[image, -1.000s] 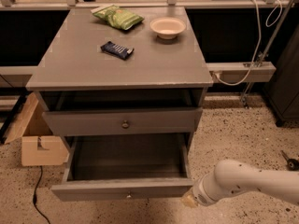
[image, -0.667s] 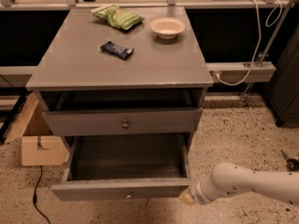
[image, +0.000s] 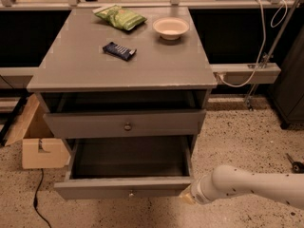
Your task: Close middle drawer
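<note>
**Middle drawer pulled far out, tool at its right front corner**

The middle drawer (image: 124,188) stands pulled well out of the cabinet, its front low in the camera view and its dark, empty-looking inside open to you. The tool (image: 186,198) sits at the right end of that front, touching it or just beside it. It is mostly hidden behind the pale arm, so you cannot tell whether it is wide or narrow, and it seems to hold nothing.

Watch the contact point. A push from this far right of centre could skew the drawer in its runners and jam it partway. The tool could also slide off the corner and miss the front altogether. If it slips around the side, it may get caught between the drawer and the cabinet frame as the gap closes.

The drawer itself is grey wood with a plain flat front and a small pale knob (image: 130,192) at its centre. It looks level and square to the cabinet.

Above it, the top drawer (image: 156,122), with its darker knob, stands a little proud of the frame. On the counter (image: 156,70) lie a green snack bag (image: 119,17), a pale bowl (image: 170,27) and a dark wrapped bar (image: 119,51), all well clear of your work. A cardboard box (image: 40,148) sits on the floor to the cabinet's left.
</note>
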`<state>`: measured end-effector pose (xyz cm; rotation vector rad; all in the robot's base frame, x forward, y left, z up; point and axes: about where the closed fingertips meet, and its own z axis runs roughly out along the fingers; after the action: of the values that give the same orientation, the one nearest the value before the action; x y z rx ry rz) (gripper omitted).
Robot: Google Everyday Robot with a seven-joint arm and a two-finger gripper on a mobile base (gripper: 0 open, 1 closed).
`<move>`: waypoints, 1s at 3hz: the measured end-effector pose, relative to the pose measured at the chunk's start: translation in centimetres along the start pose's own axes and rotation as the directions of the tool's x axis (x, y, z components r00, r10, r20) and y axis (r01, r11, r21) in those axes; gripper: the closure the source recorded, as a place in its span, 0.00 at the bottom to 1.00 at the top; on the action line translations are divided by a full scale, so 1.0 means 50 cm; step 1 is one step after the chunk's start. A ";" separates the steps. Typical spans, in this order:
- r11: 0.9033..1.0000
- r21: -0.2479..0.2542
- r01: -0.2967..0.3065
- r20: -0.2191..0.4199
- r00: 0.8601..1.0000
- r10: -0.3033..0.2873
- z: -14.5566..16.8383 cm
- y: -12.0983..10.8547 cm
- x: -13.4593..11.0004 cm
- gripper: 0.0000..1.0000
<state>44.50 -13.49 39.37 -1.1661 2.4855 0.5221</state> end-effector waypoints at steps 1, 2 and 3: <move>1.000 0.008 0.030 0.044 0.999 -0.030 0.025 -0.019 -0.026 1.00; 1.000 0.008 0.030 0.044 0.999 -0.030 0.025 -0.019 -0.026 1.00; 0.990 0.017 0.140 0.077 0.987 -0.141 0.035 -0.031 -0.061 1.00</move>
<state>47.82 -11.59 38.95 -1.2803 2.3170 0.5040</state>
